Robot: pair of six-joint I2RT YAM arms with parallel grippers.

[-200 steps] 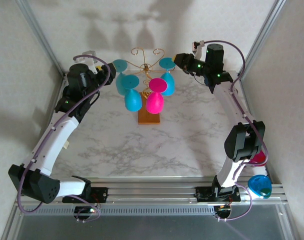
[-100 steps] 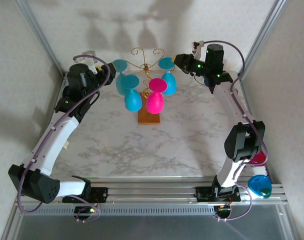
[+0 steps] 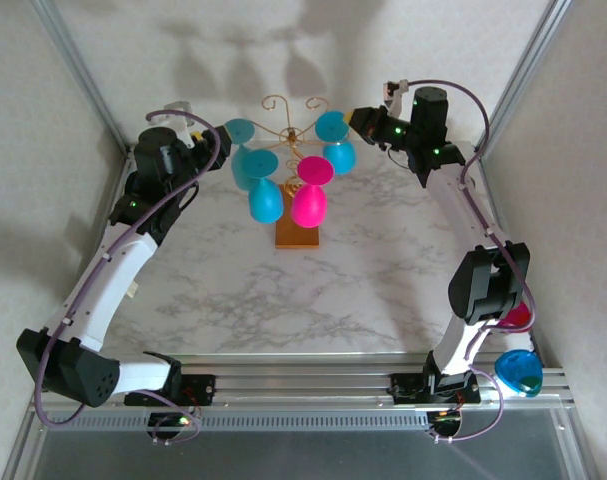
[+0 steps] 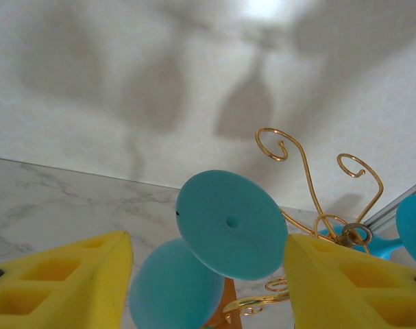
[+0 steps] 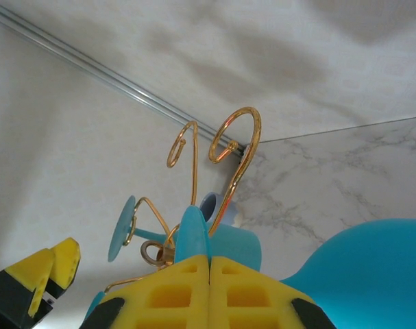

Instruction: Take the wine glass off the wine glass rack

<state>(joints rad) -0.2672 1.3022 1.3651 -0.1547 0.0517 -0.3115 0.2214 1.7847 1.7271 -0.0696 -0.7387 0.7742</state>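
Observation:
The wine glass rack (image 3: 295, 128) is gold wire with scroll arms on an orange-brown base (image 3: 299, 236). Several glasses hang upside down from it. My right gripper (image 3: 356, 119) (image 5: 210, 259) is shut on the edge of the round foot (image 5: 192, 232) of the right-hand teal wine glass (image 3: 338, 157), whose bowl (image 5: 372, 274) hangs beside the fingers. My left gripper (image 3: 209, 135) (image 4: 208, 241) is open. Its yellow fingers (image 4: 64, 281) stand either side of the foot (image 4: 231, 223) of the left teal glass (image 3: 245, 165) without touching it.
A blue glass (image 3: 265, 200) and a pink glass (image 3: 309, 200) hang at the rack's front. Two more glasses, pink (image 3: 519, 316) and blue (image 3: 519, 371), lie by the right arm's base. Walls and metal posts (image 3: 79, 70) close in the back and sides.
My right gripper has shut on the foot of the right teal glass, and that glass has shifted slightly up and back. The left arm has not moved.

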